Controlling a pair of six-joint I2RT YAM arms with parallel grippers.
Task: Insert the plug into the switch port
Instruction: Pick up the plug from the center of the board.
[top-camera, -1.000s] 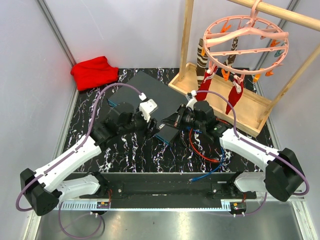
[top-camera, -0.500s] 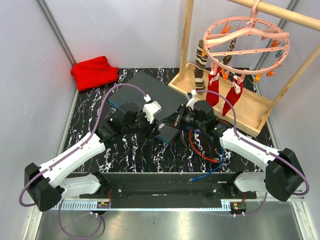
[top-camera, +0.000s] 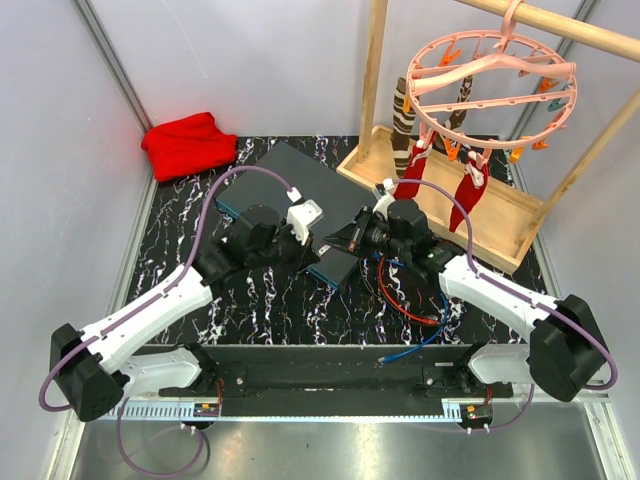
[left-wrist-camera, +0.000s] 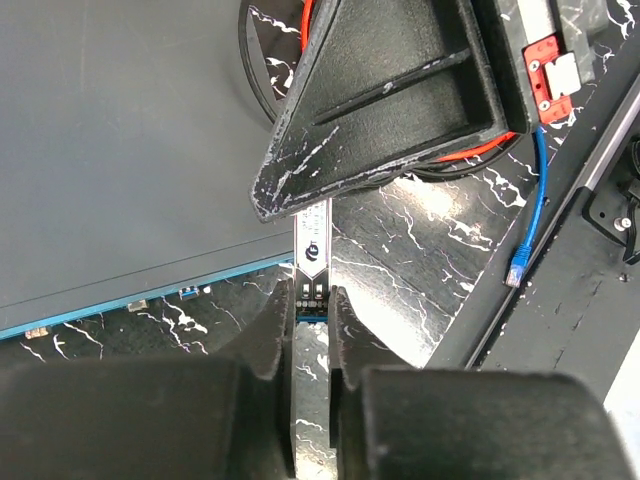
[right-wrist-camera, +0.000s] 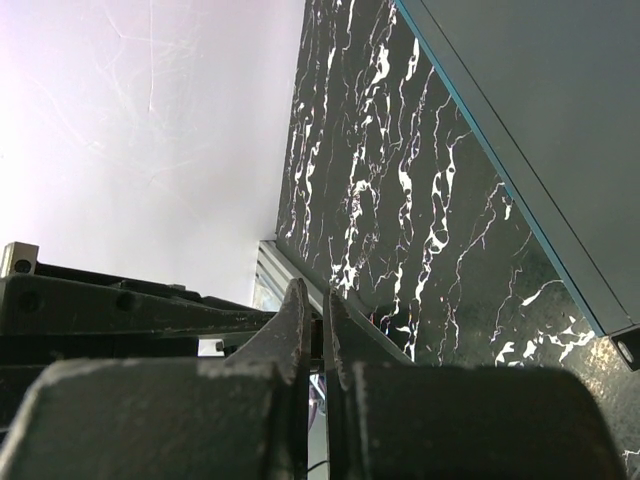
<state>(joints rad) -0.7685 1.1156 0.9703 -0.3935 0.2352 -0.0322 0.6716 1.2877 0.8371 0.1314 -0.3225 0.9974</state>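
Observation:
The switch (top-camera: 290, 172) is a flat dark grey box with a teal front edge, lying mid-table; it fills the upper left of the left wrist view (left-wrist-camera: 120, 150). The plug (left-wrist-camera: 313, 250) is a slim silver module with a black-and-blue end. It hangs just in front of the switch's teal edge. My left gripper (left-wrist-camera: 312, 300) is shut on its black end. My right gripper (top-camera: 338, 243) is shut, and its black finger (left-wrist-camera: 390, 90) covers the plug's other end. In the right wrist view the right gripper (right-wrist-camera: 314, 305) shows a thin dark piece between its tips, with the switch (right-wrist-camera: 560, 120) at upper right.
A red cable (top-camera: 405, 295) and a blue cable (top-camera: 420, 345) coil under the right arm; the blue cable's clear connector (left-wrist-camera: 515, 272) lies loose. A red cloth (top-camera: 188, 143) sits back left. A wooden rack (top-camera: 450, 205) with a pink hanger (top-camera: 490, 85) stands back right.
My left gripper moved in toward the right gripper and closed its jaws on the plug's near end. The right gripper stayed shut and nearly still. The socks on the hanger sway.

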